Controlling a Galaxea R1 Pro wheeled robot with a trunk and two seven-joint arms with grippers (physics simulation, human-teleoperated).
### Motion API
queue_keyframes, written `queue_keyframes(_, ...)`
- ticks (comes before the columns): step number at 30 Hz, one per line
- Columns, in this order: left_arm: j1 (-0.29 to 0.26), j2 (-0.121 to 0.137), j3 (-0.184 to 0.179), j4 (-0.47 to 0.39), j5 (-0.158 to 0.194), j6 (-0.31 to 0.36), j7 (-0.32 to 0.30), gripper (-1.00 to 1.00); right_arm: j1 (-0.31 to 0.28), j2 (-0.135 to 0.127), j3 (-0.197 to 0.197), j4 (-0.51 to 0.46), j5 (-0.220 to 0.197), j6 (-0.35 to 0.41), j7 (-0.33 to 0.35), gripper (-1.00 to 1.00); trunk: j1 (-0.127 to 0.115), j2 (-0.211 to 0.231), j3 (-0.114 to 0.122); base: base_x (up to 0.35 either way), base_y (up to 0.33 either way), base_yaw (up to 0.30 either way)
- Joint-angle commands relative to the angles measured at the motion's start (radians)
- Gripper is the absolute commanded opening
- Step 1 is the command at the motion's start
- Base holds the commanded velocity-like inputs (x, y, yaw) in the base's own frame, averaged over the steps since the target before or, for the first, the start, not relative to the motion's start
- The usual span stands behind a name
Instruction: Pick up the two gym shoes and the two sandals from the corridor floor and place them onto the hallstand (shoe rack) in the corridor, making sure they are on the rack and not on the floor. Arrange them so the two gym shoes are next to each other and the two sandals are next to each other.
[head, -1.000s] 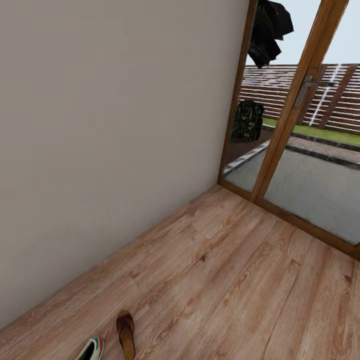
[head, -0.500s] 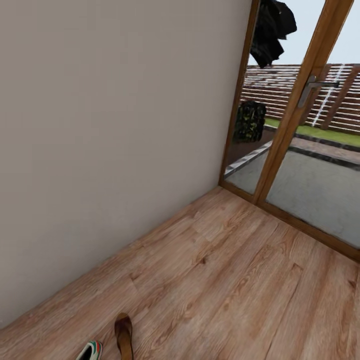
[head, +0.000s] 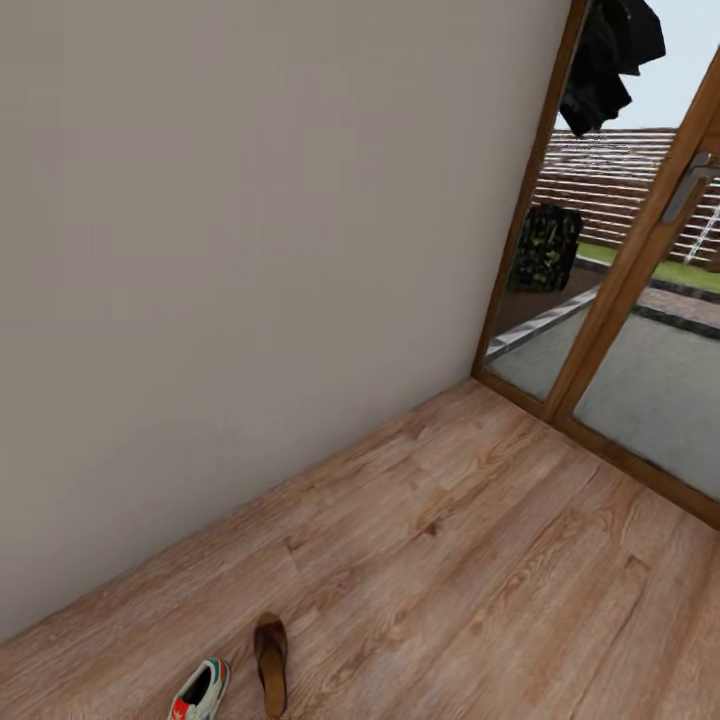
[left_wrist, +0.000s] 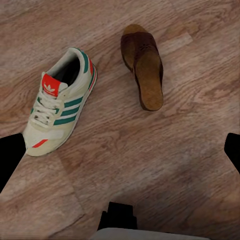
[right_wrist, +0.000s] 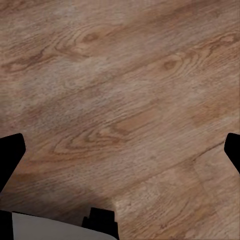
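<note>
The head camera has swung left and tipped slightly down, so the whole scene has slid rightward: the wooden door frame (head: 520, 235) now stands further right and the beige wall (head: 250, 250) takes up more of the view. The gym shoe (head: 201, 690) and the sandal (head: 271, 662) sit higher and further right, the shoe showing more fully.
</note>
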Motion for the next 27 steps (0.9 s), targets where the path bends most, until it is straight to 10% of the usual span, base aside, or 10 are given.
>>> queue_keyframes(1, -0.001, 0.0, 0.003, 0.001, -0.001, -0.003, -0.002, 1.0, 0.0, 0.0, 0.0, 0.0, 0.004, -0.003, 0.0, 1.0, 0.0, 0.0, -0.001, 0.0, 0.0, 0.226)
queue_keyframes(27, -0.001, 0.0, 0.003, -0.004, -0.001, -0.003, -0.001, 1.0, 0.0, 0.0, 0.0, 0.001, 0.004, -0.003, 0.001, 1.0, 0.0, 0.0, -0.001, 0.0, -0.105, 0.019)
